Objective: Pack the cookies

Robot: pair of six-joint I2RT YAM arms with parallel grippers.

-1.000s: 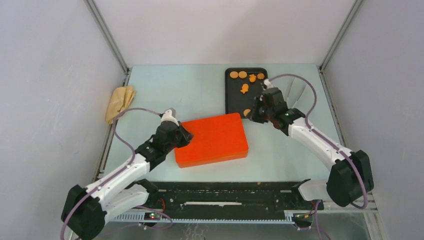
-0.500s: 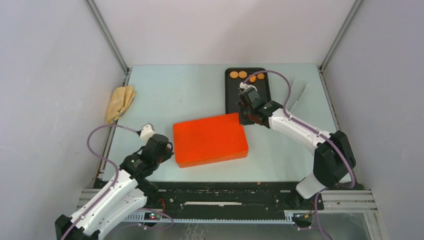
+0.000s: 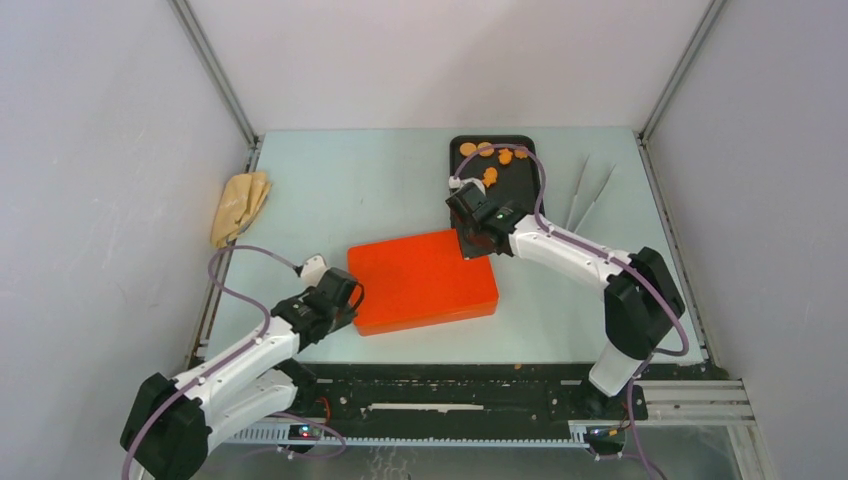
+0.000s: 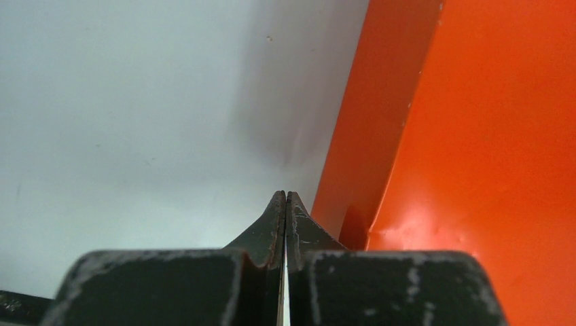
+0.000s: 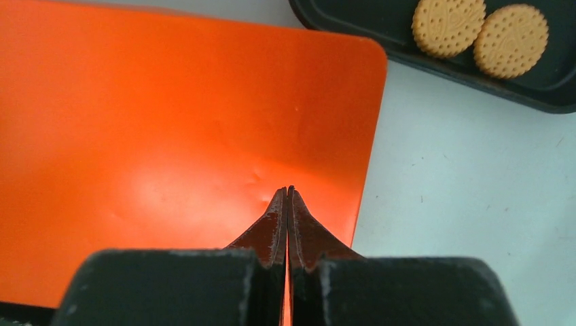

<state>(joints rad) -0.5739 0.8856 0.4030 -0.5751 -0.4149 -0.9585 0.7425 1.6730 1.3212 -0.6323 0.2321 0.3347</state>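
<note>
Left gripper (image 4: 285, 198), right gripper (image 5: 288, 193): both pinched empty at my glossy orange box (image 3: 425, 282).
Right's come off the black tray (image 5: 360, 15) of dotted cookies (image 5: 449, 26).

On my feed the left gripper (image 4: 285, 202) has its two fingers pressed flat together with nothing between them. Its tips sit just left of the orange box (image 4: 489, 136), close to the box's side wall near a corner. Left of the box lies the pale table (image 4: 122, 102), shadowed along the box's edge.

Bright, even light; soft glare on orange box (image 5: 156, 183).
</note>
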